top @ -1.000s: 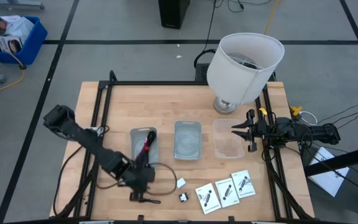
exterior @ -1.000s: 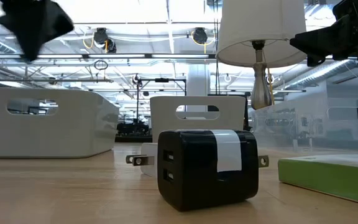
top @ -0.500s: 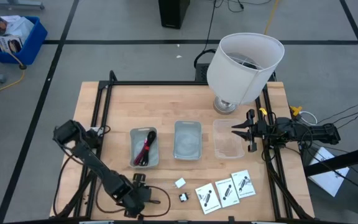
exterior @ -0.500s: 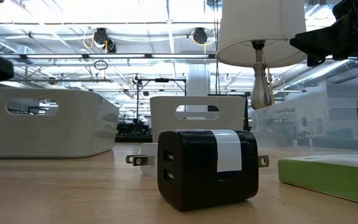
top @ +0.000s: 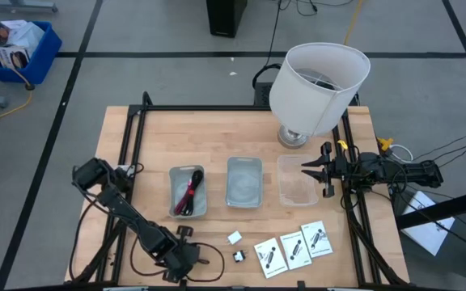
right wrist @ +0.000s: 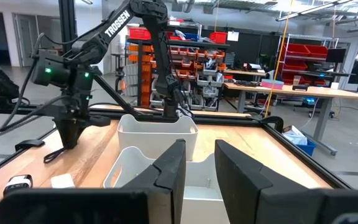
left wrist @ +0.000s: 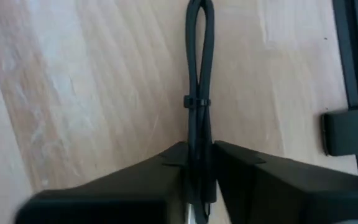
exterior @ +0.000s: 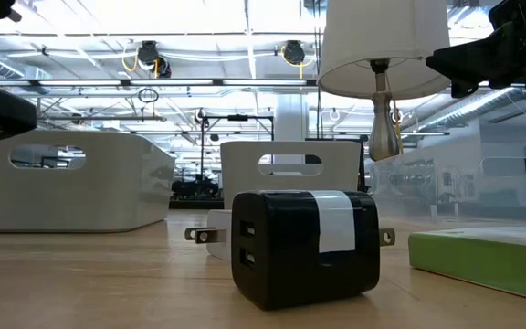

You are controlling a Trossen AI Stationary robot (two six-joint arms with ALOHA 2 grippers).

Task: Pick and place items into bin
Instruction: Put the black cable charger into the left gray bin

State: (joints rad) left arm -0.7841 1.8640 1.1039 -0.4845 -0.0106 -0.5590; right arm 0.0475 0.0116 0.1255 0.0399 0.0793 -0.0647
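Note:
My left gripper point(top: 182, 252) is low over the table near its front edge, shut on a black cable point(left wrist: 199, 74) whose slack loop point(top: 210, 260) lies on the wood. A dark red coiled cable point(top: 189, 194) lies in the left bin point(top: 173, 179). A tiny white block point(top: 235, 238), a tiny black block point(top: 239, 256) and three white cards point(top: 295, 247) rest flat on the table. My right gripper point(top: 309, 170) hovers at the clear bin's point(top: 296, 191) right side, slightly open with nothing in it. My left gripper pinches the doubled black cable point(left wrist: 197, 134) between its two fingers point(left wrist: 169, 165), just short of a small tie around the two strands point(left wrist: 197, 101). The fingers come down from above. The strands run straight out from between them and lie on the table.
A big white lampshade point(top: 318, 77) on its lamp stands at the far right. A grey middle bin point(top: 244, 181) sits between the other two. The black frame rail point(top: 128, 153) runs along the table's left side. In the low view the black block point(exterior: 304, 247) fills the foreground.
My left gripper has gone from just in front of the left bin toward the table's near edge and down to the black cable. The red cable stays in the left bin.

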